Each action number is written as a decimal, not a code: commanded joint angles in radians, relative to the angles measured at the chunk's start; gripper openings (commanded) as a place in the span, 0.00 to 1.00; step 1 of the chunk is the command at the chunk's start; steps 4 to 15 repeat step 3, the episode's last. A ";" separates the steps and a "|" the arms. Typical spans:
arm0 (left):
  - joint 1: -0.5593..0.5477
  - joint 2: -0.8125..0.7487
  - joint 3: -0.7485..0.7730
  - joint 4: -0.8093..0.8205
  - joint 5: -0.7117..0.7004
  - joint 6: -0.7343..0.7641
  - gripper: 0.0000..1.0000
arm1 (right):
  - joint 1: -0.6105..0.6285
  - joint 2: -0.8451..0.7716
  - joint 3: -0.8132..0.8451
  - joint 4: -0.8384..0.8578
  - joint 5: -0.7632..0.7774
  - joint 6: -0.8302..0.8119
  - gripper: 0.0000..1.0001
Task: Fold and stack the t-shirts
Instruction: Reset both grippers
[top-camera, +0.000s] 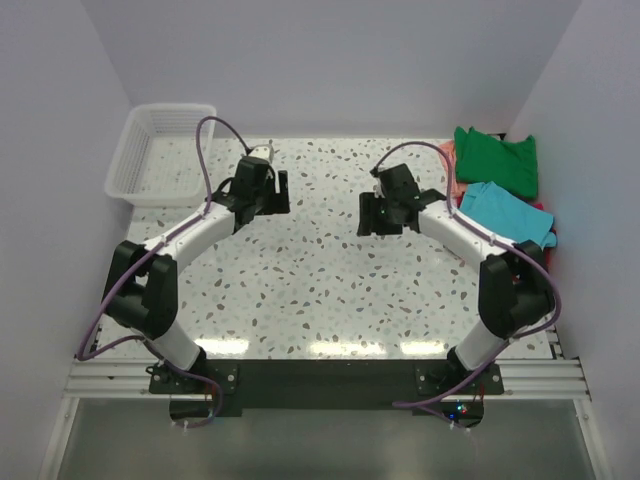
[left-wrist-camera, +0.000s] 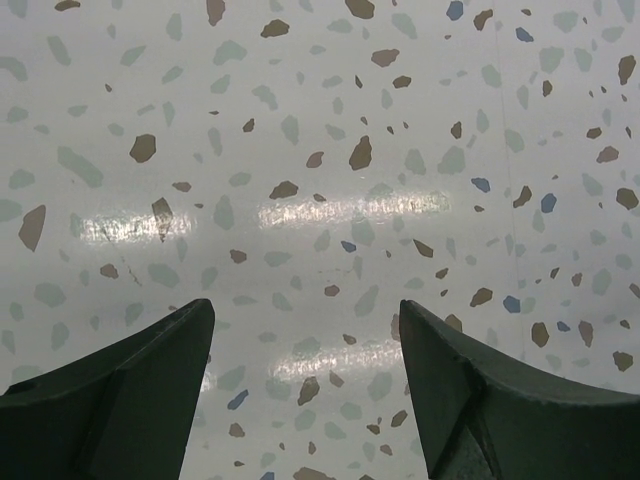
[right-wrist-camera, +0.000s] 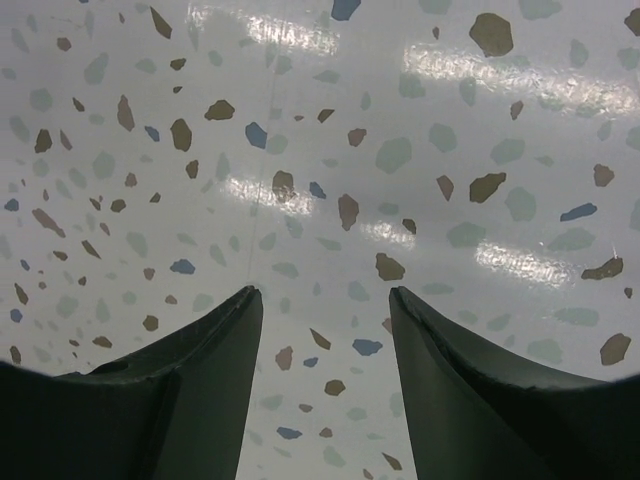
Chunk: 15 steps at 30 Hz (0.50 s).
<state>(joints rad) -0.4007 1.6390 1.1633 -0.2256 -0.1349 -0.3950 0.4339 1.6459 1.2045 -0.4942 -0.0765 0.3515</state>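
Speckled terrazzo table (top-camera: 320, 290), left hand (left-wrist-camera: 305, 305) and right hand (right-wrist-camera: 325, 292) spread open, empty, turquoise t-shirt (top-camera: 505, 212) touching green t-shirt (top-camera: 495, 155)

The speckled white table (top-camera: 320, 300) is carrying a white plastic lattice basket (top-camera: 158, 150) left of the left claw (top-camera: 282, 192), and heaped colourful cotton t-shirts (top-camera: 497, 165) right of the right claw (top-camera: 366, 214).

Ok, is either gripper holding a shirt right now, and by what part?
Nothing is held: the left gripper and right gripper are both open over the table.
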 joint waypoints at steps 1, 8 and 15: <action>-0.006 0.001 0.009 0.023 -0.040 0.036 0.80 | 0.017 0.018 0.052 0.031 -0.031 0.018 0.57; -0.006 -0.008 0.000 0.031 -0.042 0.036 0.81 | 0.023 0.026 0.061 0.026 -0.031 0.015 0.57; -0.006 -0.008 0.000 0.031 -0.042 0.036 0.81 | 0.023 0.026 0.061 0.026 -0.031 0.015 0.57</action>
